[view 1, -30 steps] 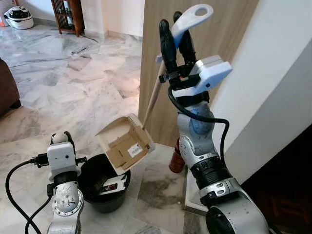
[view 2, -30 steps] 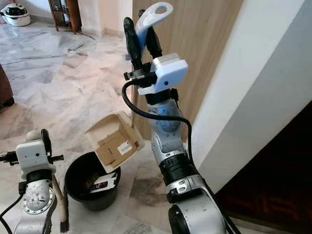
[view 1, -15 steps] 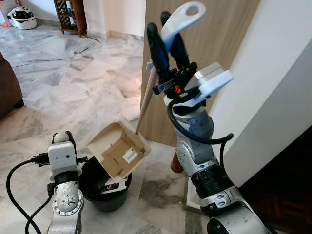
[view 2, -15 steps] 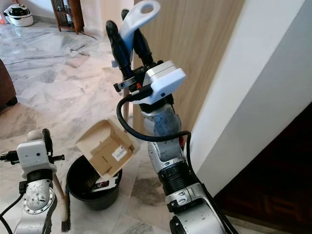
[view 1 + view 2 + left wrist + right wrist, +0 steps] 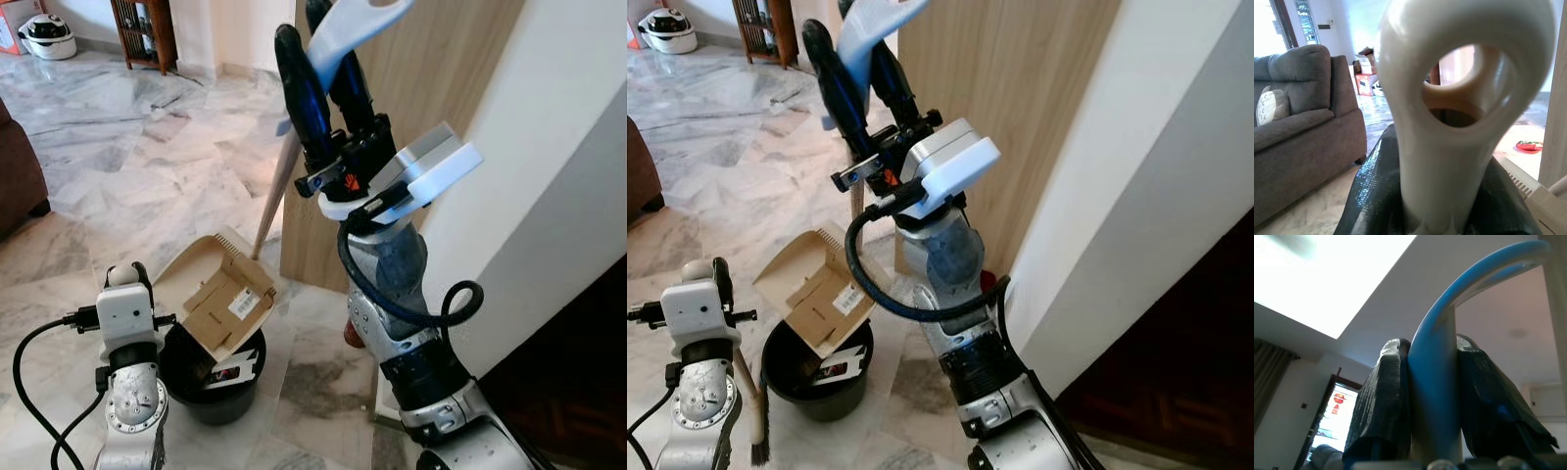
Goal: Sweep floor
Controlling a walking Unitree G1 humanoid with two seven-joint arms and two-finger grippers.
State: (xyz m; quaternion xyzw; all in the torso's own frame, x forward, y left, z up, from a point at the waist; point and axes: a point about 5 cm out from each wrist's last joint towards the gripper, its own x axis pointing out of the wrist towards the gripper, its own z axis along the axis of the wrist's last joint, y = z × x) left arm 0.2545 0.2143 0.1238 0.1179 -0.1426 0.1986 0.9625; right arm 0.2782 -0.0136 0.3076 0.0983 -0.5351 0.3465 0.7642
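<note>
Right gripper jaws are clamping the beige long-handled dustpan, tipping it over the round black bin at lower left, left gripper is gripping the brush, and too much tilt might be spilling dirt past the rim.

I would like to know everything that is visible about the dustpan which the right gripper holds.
The dustpan is a beige plastic pan with comb teeth along one edge and a white barcode label on the brown cardboard lying in it. It hangs tilted over the black bucket, its hollow side facing up. A long pale wooden-looking stick rises from it to a light blue loop handle, which the right gripper clamps between its black fingers, high beside the wood-panelled wall.
</note>
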